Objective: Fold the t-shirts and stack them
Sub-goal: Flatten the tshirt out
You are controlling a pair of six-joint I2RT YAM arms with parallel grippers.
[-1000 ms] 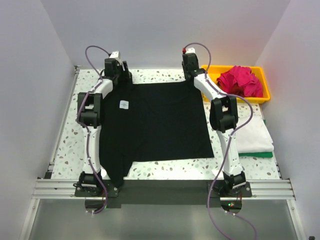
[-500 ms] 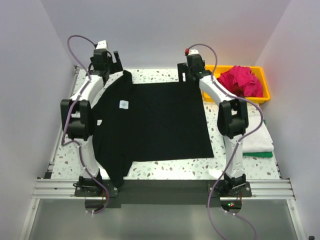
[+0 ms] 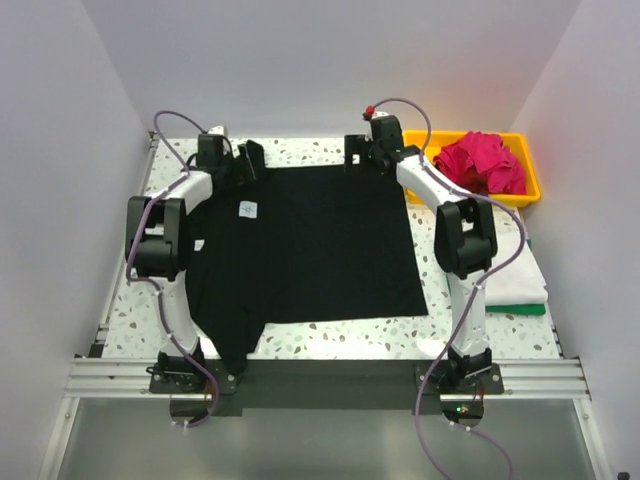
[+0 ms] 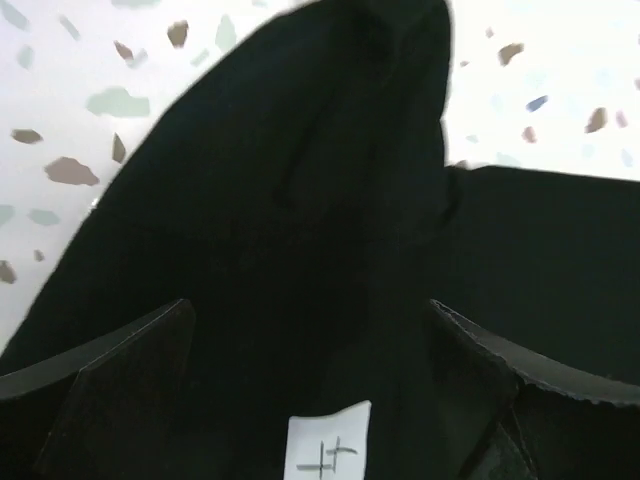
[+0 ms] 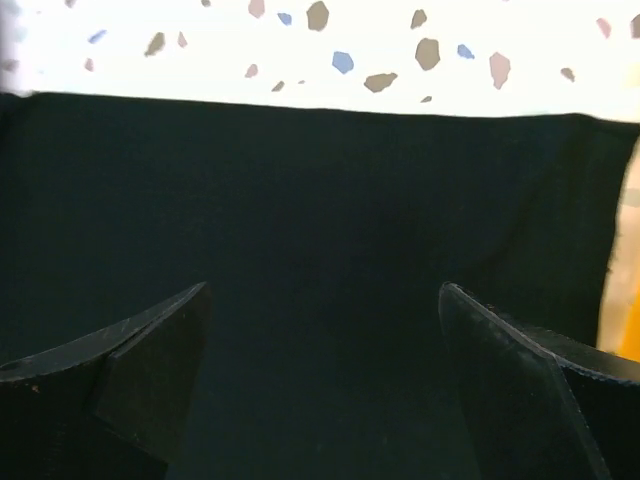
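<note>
The large black t-shirt [image 3: 320, 240] lies spread flat mid-table, its white label [image 3: 248, 209] toward the left. One sleeve hangs over the near edge by the left arm's base. My left gripper [image 3: 245, 160] hovers open over the shirt's far left corner. In the left wrist view the black cloth [image 4: 300, 200] and label [image 4: 328, 445] lie below the gripper [image 4: 310, 310], nothing held. My right gripper [image 3: 358, 155] stands open over the far right edge. Only flat black cloth [image 5: 320, 180] shows under the gripper [image 5: 325, 290].
A yellow tray [image 3: 530, 190] at the back right holds a crumpled magenta t-shirt [image 3: 485, 162]. A folded white t-shirt [image 3: 510, 275] lies on a green one [image 3: 520, 309] at the right edge. White walls close in both sides.
Both grippers opened wider over the black shirt's far edge. The wrists lifted away, then swung back toward the shirt's far corners.
</note>
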